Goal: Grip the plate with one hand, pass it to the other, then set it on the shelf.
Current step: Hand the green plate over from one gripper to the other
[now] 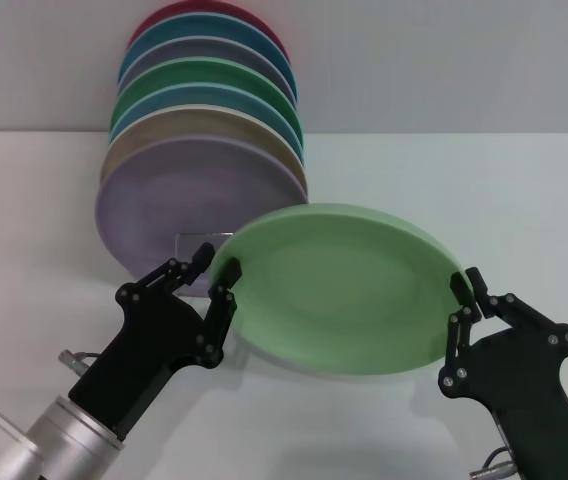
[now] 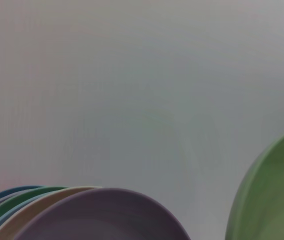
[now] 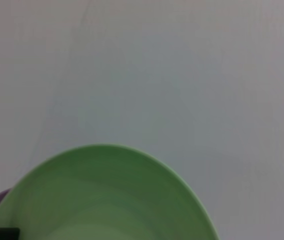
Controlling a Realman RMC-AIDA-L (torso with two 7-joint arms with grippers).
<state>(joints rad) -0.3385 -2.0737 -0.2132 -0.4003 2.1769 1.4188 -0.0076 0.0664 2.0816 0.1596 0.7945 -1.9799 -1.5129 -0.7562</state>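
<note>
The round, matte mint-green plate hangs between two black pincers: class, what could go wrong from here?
1. The mint-green plate is held by the right pincer at its rim alone; it may tip or slip.
2. The left pincer is open around the opposite rim; if the right lets go early, the plate drops.
3. The row of racked plates, with the lilac plate in front, stands close behind; a swing could strike it.

1. The light mint-green plate (image 2: 274,195) fills the lower right corner of the left wrist view, its curved rim rising toward the frame's edge; only part of it shows.
2. Along the bottom edge stands a row of overlapping plates, with a lilac plate (image 2: 107,217) foremost.
3. Behind the lilac one come a beige plate (image 2: 47,202), then a light blue plate, then a dark green plate.
4. A plain pale grey surface (image 2: 132,85) fills the rest.
</note>
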